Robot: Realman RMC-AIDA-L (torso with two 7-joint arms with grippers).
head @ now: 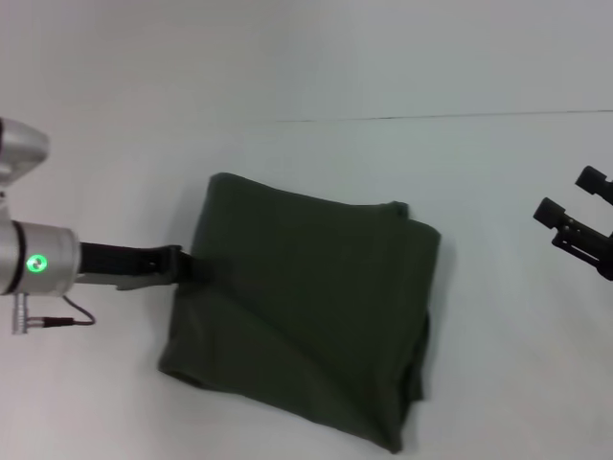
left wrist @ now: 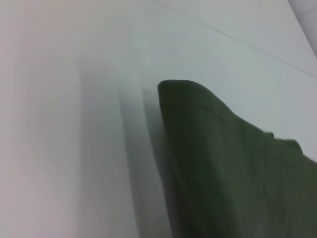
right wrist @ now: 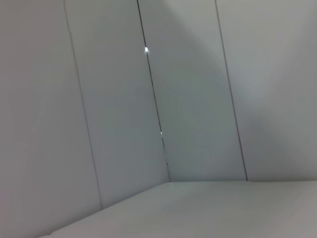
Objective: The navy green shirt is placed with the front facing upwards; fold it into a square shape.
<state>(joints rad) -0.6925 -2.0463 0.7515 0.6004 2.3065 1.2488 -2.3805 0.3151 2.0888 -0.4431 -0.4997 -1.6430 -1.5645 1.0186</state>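
Note:
The navy green shirt (head: pixel 306 307) lies folded into a rough rectangle in the middle of the white table, with no print showing and layered edges along its right side. My left gripper (head: pixel 178 265) reaches in from the left and meets the shirt's left edge about halfway along it. The left wrist view shows a rounded corner of the shirt (left wrist: pixel 228 163) close up on the table. My right gripper (head: pixel 569 197) hovers open far to the right, well away from the shirt, holding nothing. Only bare surface and wall panels appear in the right wrist view.
The white table (head: pixel 316 144) spreads around the shirt on every side. A thin seam (head: pixel 431 117) crosses it behind the shirt. A cable (head: pixel 72 321) hangs under my left wrist.

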